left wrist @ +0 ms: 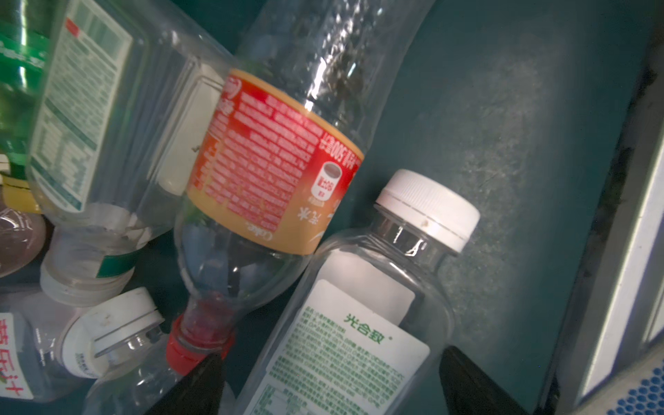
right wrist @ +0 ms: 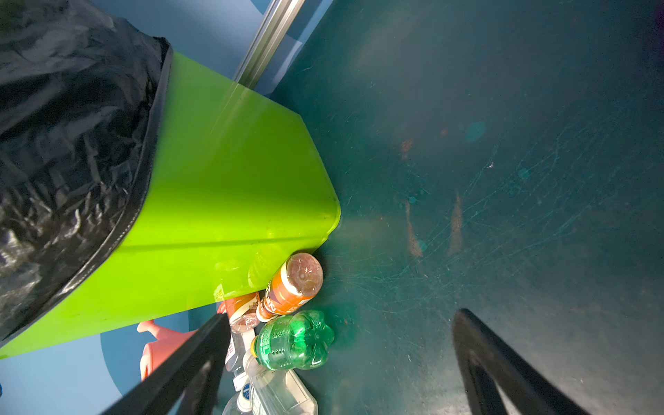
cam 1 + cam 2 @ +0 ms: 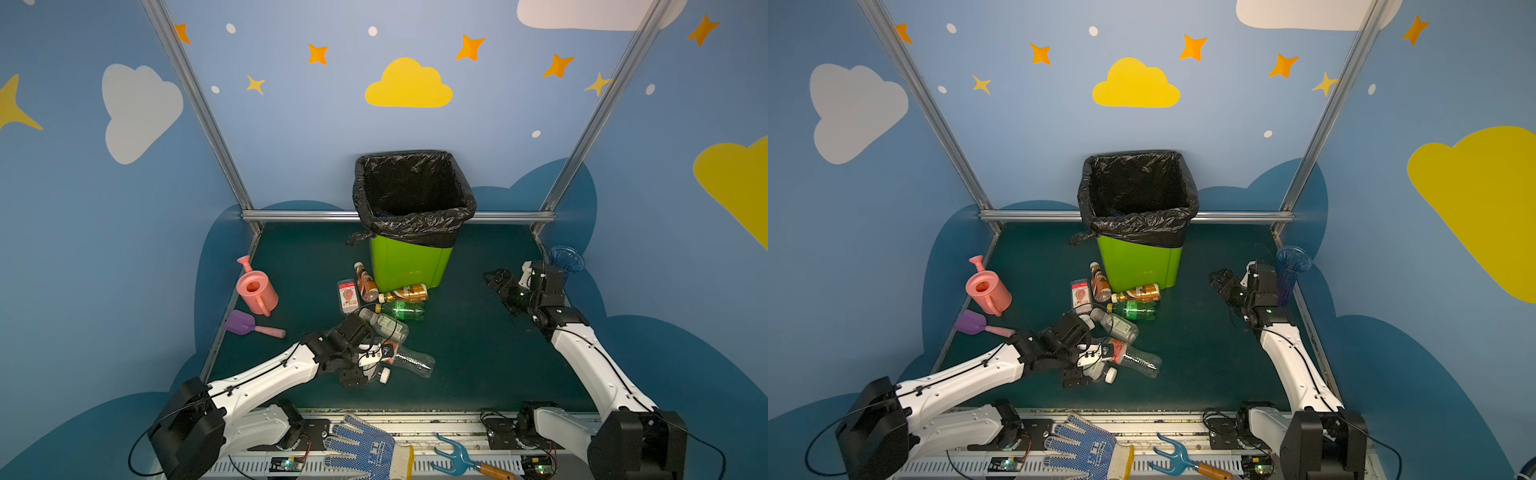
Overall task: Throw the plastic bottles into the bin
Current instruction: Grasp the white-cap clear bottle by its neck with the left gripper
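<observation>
With the tabletop (image 3: 478,353) read as a dial and twelve at the far wall, the bin (image 3: 409,266) stands upright at twelve o'clock with its black bag (image 3: 415,226) folded over the rim. The plastic bottles (image 3: 384,326) lie in a loose heap that runs from the bin's foot through the centre to about seven o'clock. A brown bottle (image 3: 365,282) and an amber bottle (image 3: 405,293) lie right at the bin's foot, with a green bottle (image 3: 406,310) just beside them. In the right wrist view the amber one's base sits against the bin's lower corner. The left gripper (image 1: 332,355) sits low over the near end of the heap at about seven o'clock. Its jaws are spread wide on either side of a clear white-capped bottle (image 1: 359,316) lying on the tabletop. A gap shows along one finger, so the bottle is not clamped; whether the other finger touches the plastic I cannot tell. A red-labelled bottle (image 1: 273,158) rests against that bottle's shoulder. The right gripper (image 2: 343,314) hangs at three o'clock, well apart from the heap, jaws spread wide with nothing between them. A pink watering can (image 3: 255,291) and a purple scoop (image 3: 241,322) sit at nine o'clock. A blue vase (image 3: 1292,266) stands behind the right arm near two o'clock.
</observation>
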Motion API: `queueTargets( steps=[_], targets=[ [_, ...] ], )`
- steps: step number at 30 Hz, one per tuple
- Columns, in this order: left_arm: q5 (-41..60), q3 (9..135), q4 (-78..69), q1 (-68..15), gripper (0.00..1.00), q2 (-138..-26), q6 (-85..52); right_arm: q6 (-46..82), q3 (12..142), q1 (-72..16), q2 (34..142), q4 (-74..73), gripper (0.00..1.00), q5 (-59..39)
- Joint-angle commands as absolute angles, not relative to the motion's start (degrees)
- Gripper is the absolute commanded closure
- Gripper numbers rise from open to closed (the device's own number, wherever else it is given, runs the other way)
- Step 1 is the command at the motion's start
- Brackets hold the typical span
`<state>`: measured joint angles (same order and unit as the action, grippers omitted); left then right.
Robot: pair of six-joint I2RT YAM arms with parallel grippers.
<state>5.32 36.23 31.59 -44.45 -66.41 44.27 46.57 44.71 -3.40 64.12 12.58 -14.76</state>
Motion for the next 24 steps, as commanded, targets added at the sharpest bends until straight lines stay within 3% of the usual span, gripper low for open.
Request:
queueTargets(
  steps=[1, 24],
  targets=[
    [5.24, 37.45, 32.26, -44.60, 0.09, -67.69, 45.05, 47.02, 43.75, -2.74, 64.81, 11.59, 0.05, -15.90],
    [5.12, 38.54, 30.69, -44.64, 0.08, -72.64, 44.57, 48.16, 42.64, -0.53, 66.63, 10.81, 0.05, -18.35]
  ],
)
